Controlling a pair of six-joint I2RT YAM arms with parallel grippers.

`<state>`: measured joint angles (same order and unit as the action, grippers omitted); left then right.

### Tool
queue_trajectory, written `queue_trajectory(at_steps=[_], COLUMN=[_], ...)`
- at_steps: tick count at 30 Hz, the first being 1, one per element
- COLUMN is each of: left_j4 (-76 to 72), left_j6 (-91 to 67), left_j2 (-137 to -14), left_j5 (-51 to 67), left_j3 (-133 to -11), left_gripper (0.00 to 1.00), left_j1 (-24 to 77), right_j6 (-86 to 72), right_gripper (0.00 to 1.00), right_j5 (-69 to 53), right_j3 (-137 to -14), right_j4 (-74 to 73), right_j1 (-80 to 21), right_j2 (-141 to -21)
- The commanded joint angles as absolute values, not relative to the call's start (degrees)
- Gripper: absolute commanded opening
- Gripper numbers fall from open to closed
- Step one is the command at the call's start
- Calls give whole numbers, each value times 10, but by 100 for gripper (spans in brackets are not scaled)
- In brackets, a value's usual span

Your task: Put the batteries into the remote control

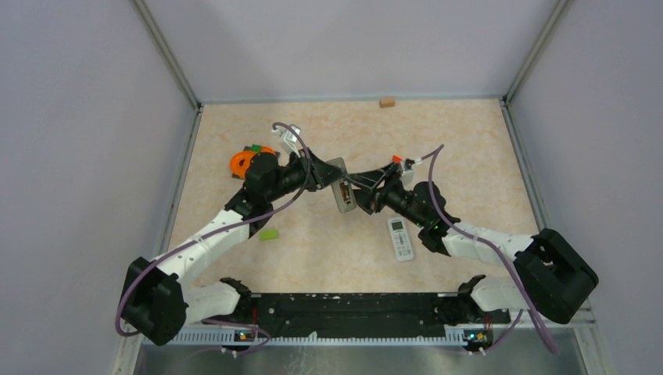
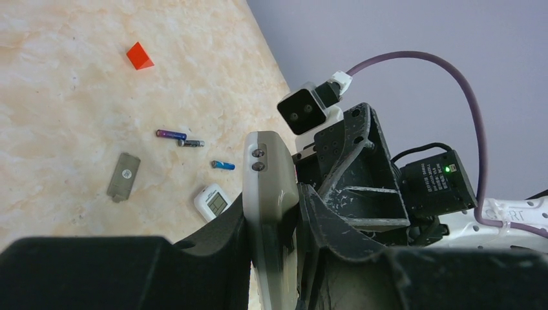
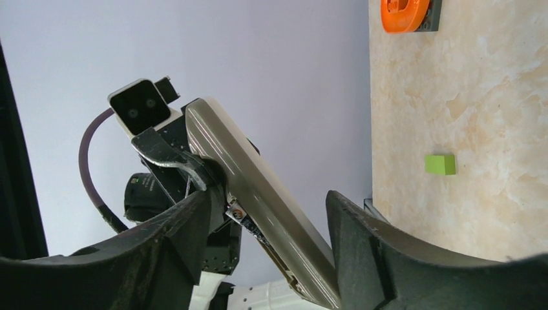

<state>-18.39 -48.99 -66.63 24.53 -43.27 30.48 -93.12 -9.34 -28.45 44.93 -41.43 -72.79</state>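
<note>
Overhead, beige marbled tbl, grey walls, remote aloft

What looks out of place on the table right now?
Three batteries lie scattered loose on the table, with a grey battery cover detached beside them. The remote is off the table, clamped in the left tool. Nothing looks damaged or spilled.

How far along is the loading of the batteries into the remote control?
Done: the battery cover looks to be off and lies on the table. In hand: the left pincer grips the grey remote control in the air, and the open right pincer straddles it. Left: three batteries lie loose on the table, so loading them and refitting the cover are not yet done.
</note>
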Motion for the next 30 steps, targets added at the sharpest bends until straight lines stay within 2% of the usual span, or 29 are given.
queue_trajectory(at_steps=[1,4,17,30], left_j4=[-200,-196,-179,-170], left_j6=[-491,-496,-495,-499], left_j2=[-655,-657,-654,-655], left_j5=[222,223,237,237], left_j3=[-446,-447,-462,-472], left_gripper=[0,0,0,0], left_j1=[306,306,307,307], right_j6=[-941,-941,-926,-909], right_gripper=[62,56,56,46], right_j5=[-111,-116,-147,-156], right_j3=[-274,-271,-277,-271], right_j4=[542,563,593,600], right_j1=[-411,-410,-410,-410], right_j2=[-734,-741,-773,-782])
